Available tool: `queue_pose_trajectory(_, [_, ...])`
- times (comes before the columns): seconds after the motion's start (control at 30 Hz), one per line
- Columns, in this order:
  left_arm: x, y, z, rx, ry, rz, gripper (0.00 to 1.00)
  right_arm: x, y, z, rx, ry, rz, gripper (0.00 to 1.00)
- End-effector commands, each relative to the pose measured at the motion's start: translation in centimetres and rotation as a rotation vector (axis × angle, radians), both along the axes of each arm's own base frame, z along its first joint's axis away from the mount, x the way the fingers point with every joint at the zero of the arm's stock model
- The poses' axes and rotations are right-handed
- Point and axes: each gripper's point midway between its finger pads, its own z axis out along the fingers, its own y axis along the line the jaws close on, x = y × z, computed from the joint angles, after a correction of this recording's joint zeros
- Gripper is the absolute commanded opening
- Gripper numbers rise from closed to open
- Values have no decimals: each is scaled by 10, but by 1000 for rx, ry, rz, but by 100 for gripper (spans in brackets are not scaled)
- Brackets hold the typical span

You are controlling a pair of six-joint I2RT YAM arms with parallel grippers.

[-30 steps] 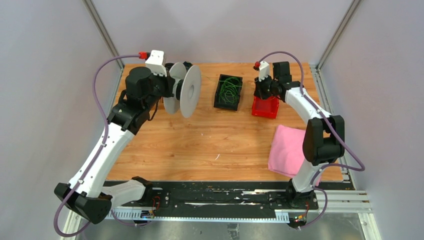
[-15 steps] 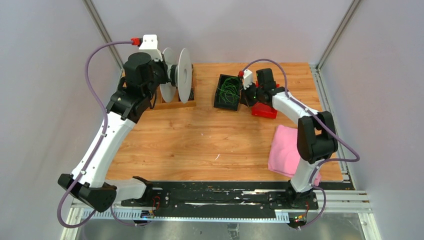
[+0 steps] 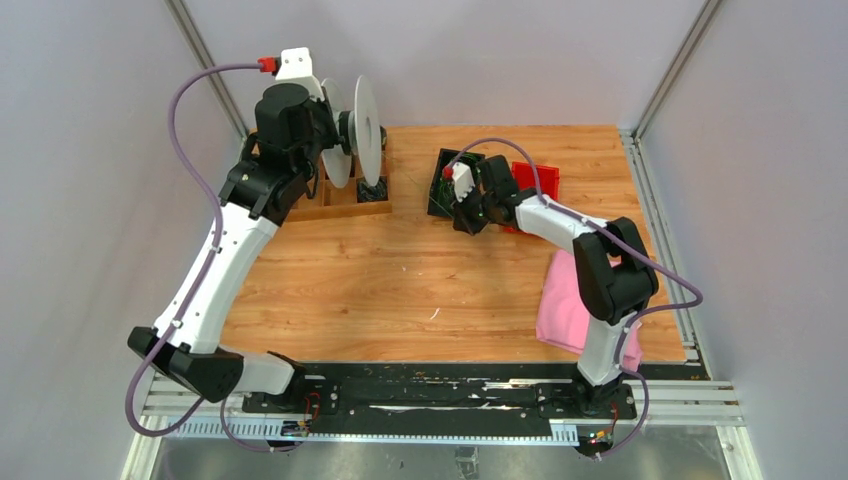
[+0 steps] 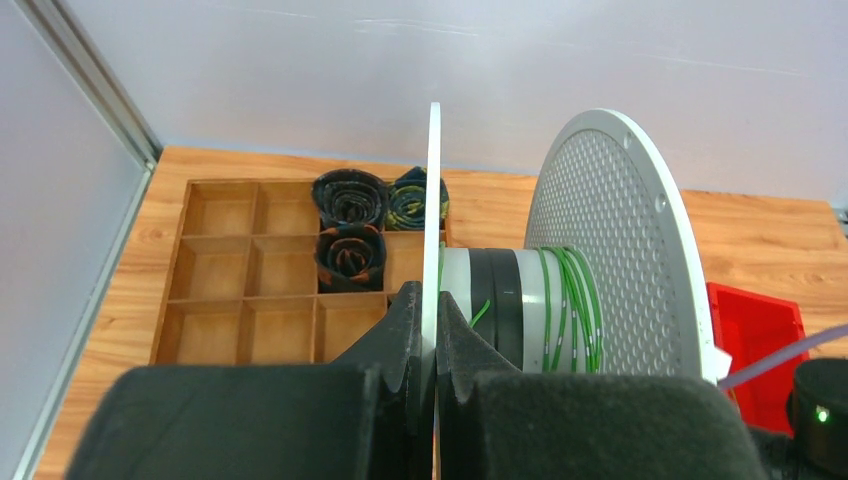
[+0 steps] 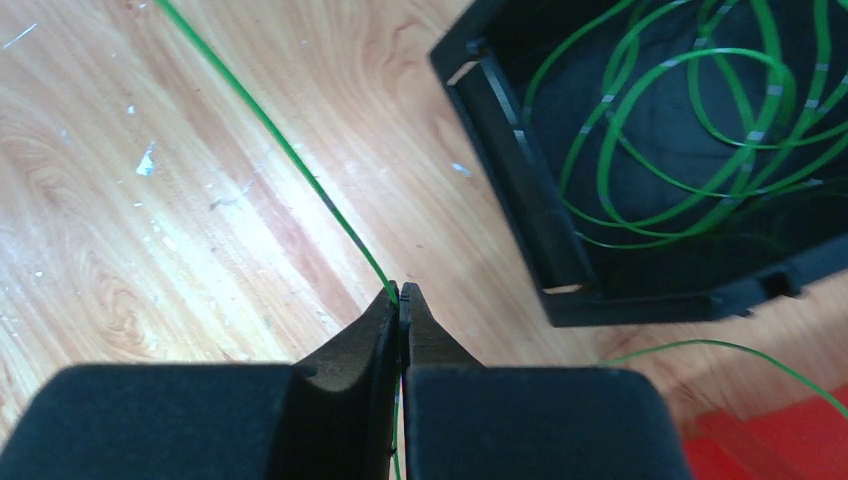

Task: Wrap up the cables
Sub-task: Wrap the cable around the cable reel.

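The left jaws clamp the grey spool's (image 4: 610,250) flange, while the right jaws pinch 1 green cable (image 5: 300,168) over the desk (image 5: 150,200) beside the black bin (image 5: 520,190).

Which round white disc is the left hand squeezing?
The white spool disc seen edge-on in the left hand; the other disc, dotted with holes, is untouched.

The green cable (image 5: 290,160) nipped by the right gripper (image 5: 402,300) leads away from the black bin (image 5: 515,180) and off the top edge, far end unseen. From overhead, beside that bin, the strand's too fine to trace, and the fingertips hide under the wrist.
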Motion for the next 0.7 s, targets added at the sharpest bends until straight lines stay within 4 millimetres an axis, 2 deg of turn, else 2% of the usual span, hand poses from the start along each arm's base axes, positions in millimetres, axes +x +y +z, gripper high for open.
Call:
queue_pose_trajectory(0.0, [10,16,50,-71,-149,107,0,-27,15,-14,-15,49,34,1])
queue_pose_trajectory(0.13, [20,20,49,-69,-148,163,0,-53,32,-14,13,86,77,1])
queue_pose_trajectory(0.3, [30,28,38,-58,-133,236,0,-90,58,-8,72,158,136,1])
queue_pose_trajectory(0.53, [38,28,27,-34,-124,257,1,-152,98,24,139,230,315,1])
queue_pose_trajectory(0.67, [43,26,21,-24,-113,252,0,-191,114,51,162,277,442,1])
